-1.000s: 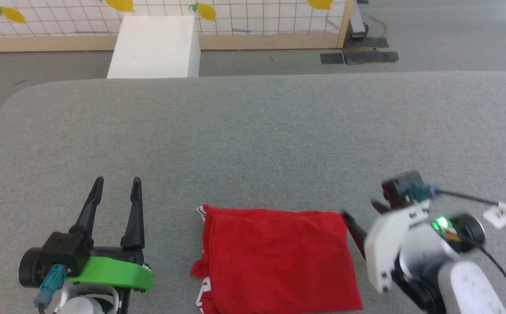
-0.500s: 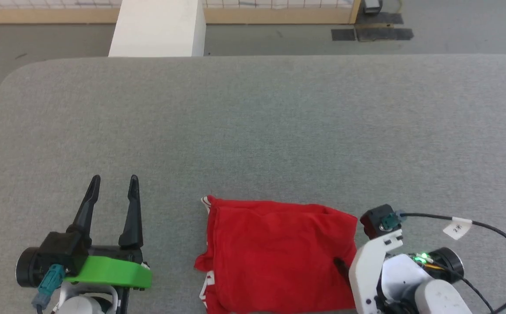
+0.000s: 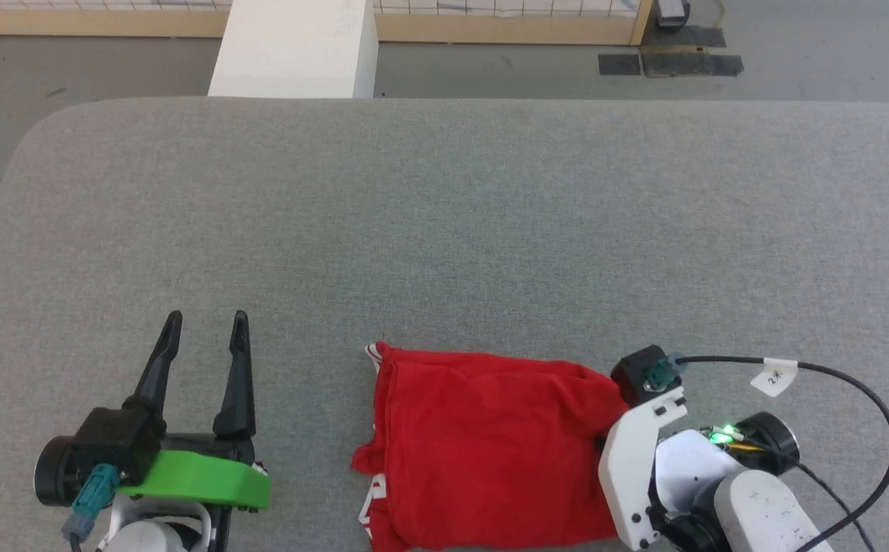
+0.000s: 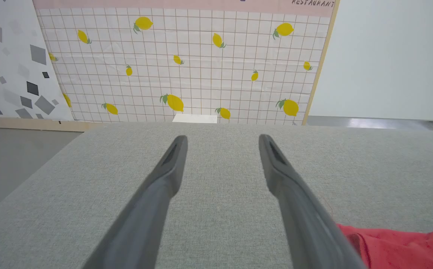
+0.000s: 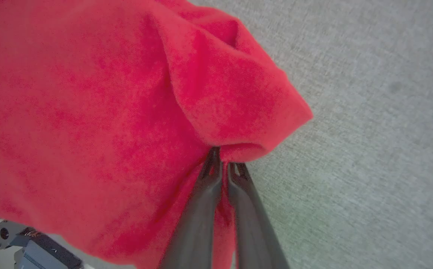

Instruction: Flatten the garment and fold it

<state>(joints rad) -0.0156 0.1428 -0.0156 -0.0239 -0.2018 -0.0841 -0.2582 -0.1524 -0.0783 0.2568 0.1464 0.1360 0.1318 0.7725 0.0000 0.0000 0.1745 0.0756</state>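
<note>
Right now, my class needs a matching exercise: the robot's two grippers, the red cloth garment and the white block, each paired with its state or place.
1 left gripper
2 right gripper
3 red cloth garment
4 white rectangular block

a shut on the garment's edge
b beyond the far edge of the grey fabric-covered table
c open, holding nothing
d lying on the table

Pairs: 1-c, 2-a, 3-d, 4-b

Head view looks steeply down over the grey table (image 3: 444, 230). Left wrist view low, facing along it toward lemon-print wall (image 4: 186, 67); right wrist view tight on the garment (image 5: 89, 112), shared by all three.
</note>
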